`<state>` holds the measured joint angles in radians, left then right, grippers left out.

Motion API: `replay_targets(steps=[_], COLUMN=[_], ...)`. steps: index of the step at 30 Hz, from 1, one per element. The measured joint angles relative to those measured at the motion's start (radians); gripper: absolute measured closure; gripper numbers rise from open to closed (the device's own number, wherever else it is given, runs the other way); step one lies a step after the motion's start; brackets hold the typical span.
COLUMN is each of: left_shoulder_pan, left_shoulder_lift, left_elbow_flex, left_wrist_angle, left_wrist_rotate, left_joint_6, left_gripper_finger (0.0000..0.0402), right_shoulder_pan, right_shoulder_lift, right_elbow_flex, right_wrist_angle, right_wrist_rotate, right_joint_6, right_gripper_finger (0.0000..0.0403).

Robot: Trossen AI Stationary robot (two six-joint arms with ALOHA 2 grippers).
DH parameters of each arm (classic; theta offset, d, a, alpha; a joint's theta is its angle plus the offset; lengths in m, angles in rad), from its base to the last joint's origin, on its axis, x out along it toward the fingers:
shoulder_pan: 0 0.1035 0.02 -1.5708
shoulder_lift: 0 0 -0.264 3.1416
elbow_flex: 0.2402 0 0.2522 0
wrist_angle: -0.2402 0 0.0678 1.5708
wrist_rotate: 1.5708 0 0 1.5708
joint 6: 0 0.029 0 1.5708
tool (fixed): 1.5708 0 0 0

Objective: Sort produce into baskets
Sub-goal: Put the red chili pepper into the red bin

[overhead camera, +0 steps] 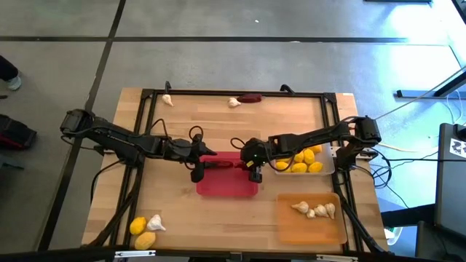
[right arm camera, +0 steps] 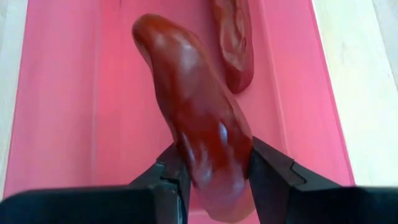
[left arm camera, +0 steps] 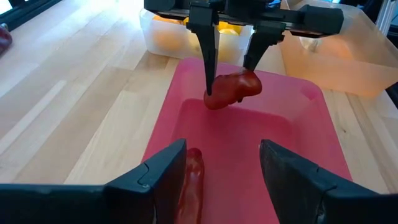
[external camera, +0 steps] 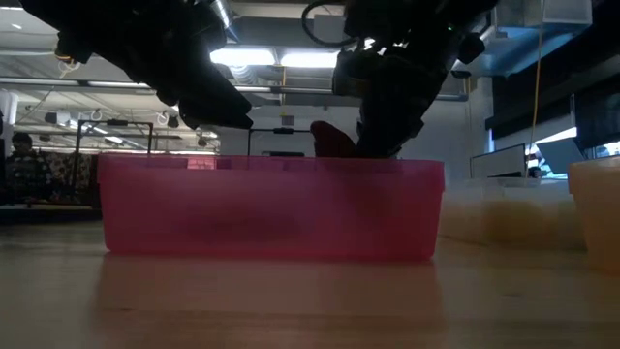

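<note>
The red tray [overhead camera: 227, 188] stands mid-table. My right gripper [overhead camera: 253, 173] hangs over its right part, shut on a dark red chili pepper [right arm camera: 193, 106], which also shows in the left wrist view [left arm camera: 233, 89]. A second chili [left arm camera: 189, 183] lies on the tray floor. My left gripper [left arm camera: 221, 168] is open just above it at the tray's left part [overhead camera: 198, 173] and touches nothing. The clear tray [overhead camera: 331, 166] holds several lemons [overhead camera: 300, 161]. The orange tray [overhead camera: 313, 229] holds several garlic bulbs [overhead camera: 314, 209]. My right gripper pinches the chili between its two fingers near one end [right arm camera: 214, 158]; the rest of the chili sticks out past the fingertips. The fingers [left arm camera: 208, 62] point down from above and lie across the chili. The chili hangs tilted, clear of the tray floor, above the rim [external camera: 334, 139].
Two lemons [overhead camera: 142, 233] and a garlic bulb [overhead camera: 155, 222] lie at the near left corner. Two garlic bulbs [overhead camera: 167, 100] [overhead camera: 234, 102] and a chili [overhead camera: 250, 98] lie along the far edge. Bare wood lies left of the red tray.
</note>
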<state>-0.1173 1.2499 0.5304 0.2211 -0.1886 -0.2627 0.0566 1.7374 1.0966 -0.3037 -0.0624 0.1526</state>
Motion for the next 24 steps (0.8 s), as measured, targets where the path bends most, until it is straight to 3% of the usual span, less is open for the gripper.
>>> replay_targets(steps=[9, 18, 24], left_shoulder_pan=[0.0, 0.0, 0.0], left_shoulder_lift=[0.0, 0.0, 0.0], left_elbow_flex=[0.0, 0.0, 0.0], left_wrist_angle=[0.0, 0.0, 0.0], left_wrist_rotate=[0.0, 0.0, 0.0], left_joint_6=[0.0, 0.0, 0.002], left_gripper_finger=[0.0202, 0.0202, 0.0202], right_shoulder_pan=[0.0, 0.0, 0.0], right_shoulder_lift=[0.0, 0.0, 0.0], right_elbow_flex=[0.0, 0.0, 0.0], right_wrist_angle=[0.0, 0.002, 0.003], right_wrist_rotate=[0.0, -0.001, -0.001], right_joint_6=[-0.001, -0.001, -0.003], right_gripper_finger=[0.0282, 0.0199, 0.0186])
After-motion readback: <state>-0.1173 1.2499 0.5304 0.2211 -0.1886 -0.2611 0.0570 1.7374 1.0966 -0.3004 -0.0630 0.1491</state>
